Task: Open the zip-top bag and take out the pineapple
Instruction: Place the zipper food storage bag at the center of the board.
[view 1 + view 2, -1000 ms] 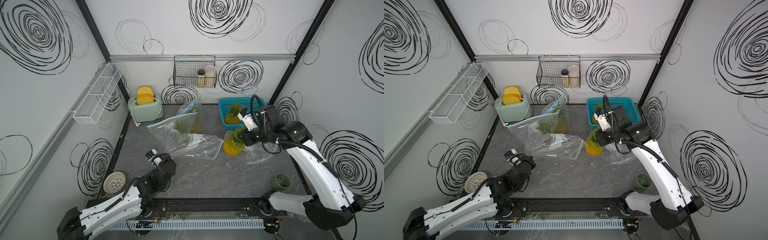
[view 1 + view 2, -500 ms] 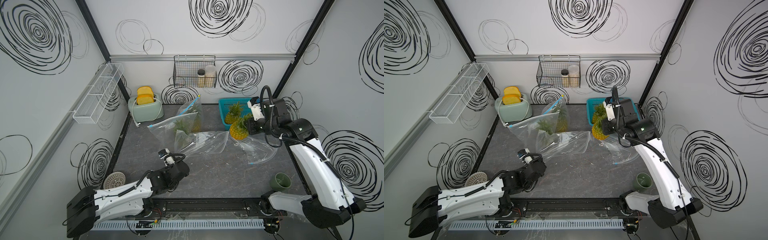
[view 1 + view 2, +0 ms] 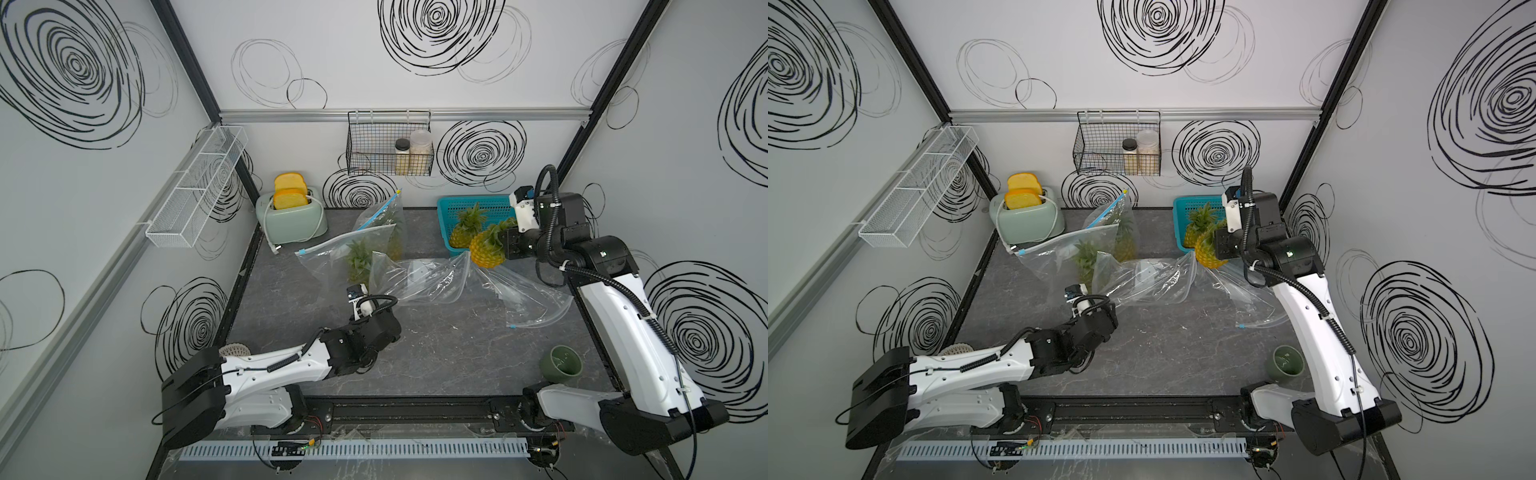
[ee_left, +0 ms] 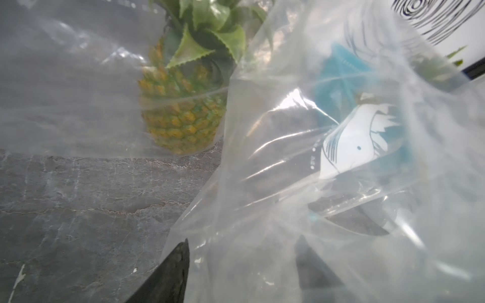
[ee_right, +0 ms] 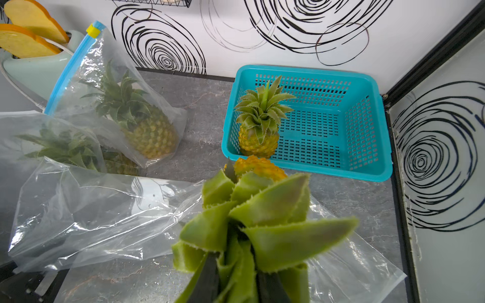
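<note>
My right gripper (image 5: 236, 270) is shut on the green crown of the pineapple (image 3: 486, 253). The yellow fruit hangs clear of the table just in front of the teal basket (image 3: 469, 201), as the pineapple (image 3: 1208, 254) shows in both top views. The zip-top bag (image 3: 419, 278) lies crumpled and empty mid-table, its mouth towards the fruit. My left gripper (image 4: 241, 251) is at the bag's near end with its fingers apart. Loose plastic of the bag (image 4: 315, 157) drapes over them and veils one finger.
Two more clear bags (image 3: 365, 245) hold pineapples at the back centre. Another pineapple (image 3: 467, 226) stands in the teal basket. A second limp bag (image 3: 532, 303) lies at the right. A mint toaster (image 3: 291, 220) sits back left, a green cup (image 3: 561, 365) front right.
The right arm has carried the pineapple up and back out of the bag, towards the basket. The left arm has followed the bag to the right, and its gripper has opened and let go.
</note>
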Available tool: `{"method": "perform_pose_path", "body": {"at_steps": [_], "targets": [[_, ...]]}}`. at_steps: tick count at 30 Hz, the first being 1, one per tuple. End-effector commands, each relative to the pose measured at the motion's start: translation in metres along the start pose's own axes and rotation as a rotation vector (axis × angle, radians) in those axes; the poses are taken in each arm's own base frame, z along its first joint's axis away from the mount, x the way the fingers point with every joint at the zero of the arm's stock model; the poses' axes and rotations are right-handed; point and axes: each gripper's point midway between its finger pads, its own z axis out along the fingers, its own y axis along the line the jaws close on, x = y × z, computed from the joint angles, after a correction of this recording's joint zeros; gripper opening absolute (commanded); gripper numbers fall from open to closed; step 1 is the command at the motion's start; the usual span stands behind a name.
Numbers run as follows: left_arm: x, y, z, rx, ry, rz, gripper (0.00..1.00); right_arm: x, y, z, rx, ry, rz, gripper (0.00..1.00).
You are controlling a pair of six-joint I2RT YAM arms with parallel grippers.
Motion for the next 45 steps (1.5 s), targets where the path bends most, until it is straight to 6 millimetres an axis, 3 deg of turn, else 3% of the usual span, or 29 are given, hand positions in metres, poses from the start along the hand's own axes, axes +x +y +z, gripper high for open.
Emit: {"method": "perform_pose_path", "body": {"at_steps": [1,2,6,8,18,21,25,28,34,45], "targets": [[-0.003,-0.016,-0.004,0.03,-0.005,0.009,0.69,-0.032,0.002,-0.006,-0.019,-0.12,-0.012,0.0],[-0.001,-0.016,-0.005,0.027,0.0,0.012,0.66,-0.033,0.001,-0.006,-0.017,-0.12,-0.013,0.0],[0.004,0.002,-0.005,-0.04,0.004,0.021,0.28,-0.042,-0.003,-0.014,-0.001,-0.145,-0.018,0.0],[0.003,0.009,-0.005,-0.067,0.002,0.029,0.18,-0.045,-0.007,-0.018,0.012,-0.154,-0.02,0.0],[-0.008,0.034,-0.006,-0.142,-0.003,0.013,0.08,-0.058,-0.014,-0.028,0.027,-0.195,-0.017,0.0],[-0.01,0.034,-0.006,-0.132,0.004,0.018,0.17,-0.061,-0.015,-0.028,0.036,-0.211,-0.015,0.0],[-0.004,0.026,0.002,-0.093,0.072,0.024,0.52,-0.065,-0.025,-0.021,0.075,-0.218,-0.006,0.0],[0.0,0.008,0.005,-0.013,0.114,0.037,0.65,-0.072,-0.032,-0.018,0.101,-0.235,0.001,0.0],[0.0,-0.013,0.005,0.064,0.147,0.086,0.74,-0.083,-0.049,-0.009,0.156,-0.246,0.008,0.0],[-0.015,-0.032,-0.002,0.074,0.179,0.198,0.81,-0.079,-0.094,0.007,0.222,-0.252,0.067,0.0]]}}
